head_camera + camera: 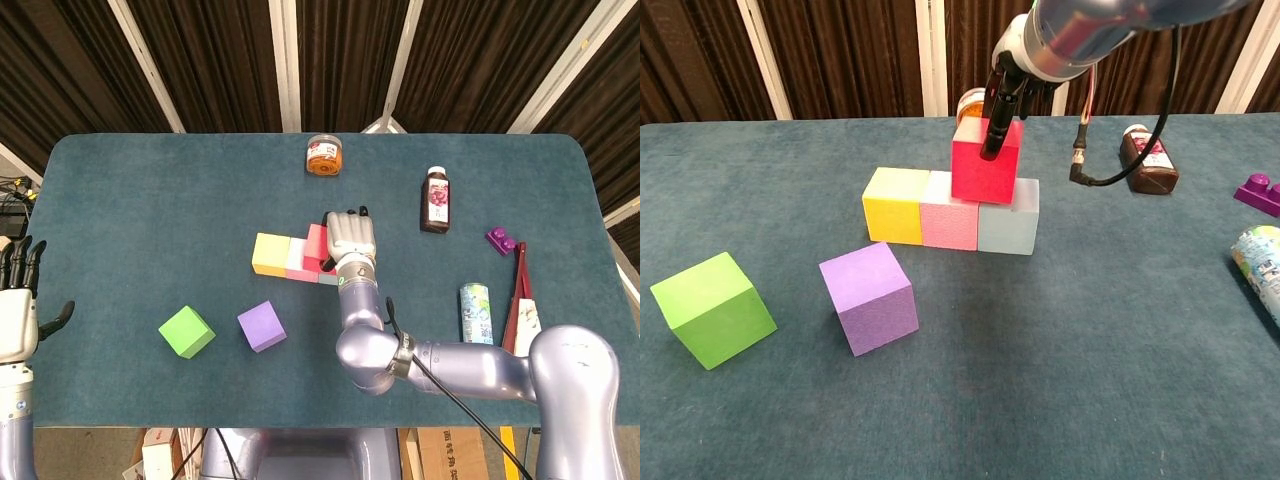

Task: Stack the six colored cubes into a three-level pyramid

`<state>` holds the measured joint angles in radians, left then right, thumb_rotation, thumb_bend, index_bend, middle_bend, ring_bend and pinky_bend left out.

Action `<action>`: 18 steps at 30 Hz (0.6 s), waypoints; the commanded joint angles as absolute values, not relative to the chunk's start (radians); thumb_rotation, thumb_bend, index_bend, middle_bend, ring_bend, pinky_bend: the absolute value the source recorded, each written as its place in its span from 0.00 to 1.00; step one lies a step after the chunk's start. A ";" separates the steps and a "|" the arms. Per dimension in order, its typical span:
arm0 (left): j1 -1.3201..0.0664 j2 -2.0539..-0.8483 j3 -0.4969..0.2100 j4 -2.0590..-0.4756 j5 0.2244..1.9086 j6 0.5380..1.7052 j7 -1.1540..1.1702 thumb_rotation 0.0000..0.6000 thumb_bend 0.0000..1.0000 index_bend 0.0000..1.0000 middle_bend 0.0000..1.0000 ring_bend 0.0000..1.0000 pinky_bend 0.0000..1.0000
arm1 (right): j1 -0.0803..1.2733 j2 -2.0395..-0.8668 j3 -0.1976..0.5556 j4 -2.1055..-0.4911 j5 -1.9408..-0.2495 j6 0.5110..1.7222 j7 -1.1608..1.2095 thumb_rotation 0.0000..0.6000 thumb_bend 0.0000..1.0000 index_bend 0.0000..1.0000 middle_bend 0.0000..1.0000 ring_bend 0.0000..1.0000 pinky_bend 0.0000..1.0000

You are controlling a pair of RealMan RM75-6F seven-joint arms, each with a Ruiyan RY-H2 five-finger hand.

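Chest view: hand (1002, 95) atop red cube (985, 170)

Labels on the jar (324, 155), bottle (436, 200) and can (477, 312) are too small to read.

We are seeing even, fairly bright light falling from overhead on the teal table (150, 200), with no glare. Soft shadows are lying just under the purple cube (868, 297) and green cube (713, 309) in the chest view. Both views are staying sharp across the table; behind its far edge the dark curtain (840, 55) is sitting dim. The head view is bending the table's far corners slightly.
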<state>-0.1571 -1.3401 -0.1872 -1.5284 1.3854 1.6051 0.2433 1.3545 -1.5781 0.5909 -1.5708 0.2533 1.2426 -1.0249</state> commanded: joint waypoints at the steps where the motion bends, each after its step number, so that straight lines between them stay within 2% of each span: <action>1: -0.157 -1.341 -0.188 -1.527 1.385 1.606 0.243 1.00 0.27 0.09 0.02 0.00 0.00 | 1.353 -1.582 0.589 -1.566 0.251 1.238 -1.028 1.00 0.28 0.38 0.35 0.17 0.00; 18: -0.155 -1.343 -0.194 -1.527 1.381 1.608 0.243 1.00 0.27 0.09 0.02 0.00 0.00 | 1.348 -1.592 0.594 -1.566 0.233 1.233 -1.023 1.00 0.28 0.38 0.34 0.17 0.00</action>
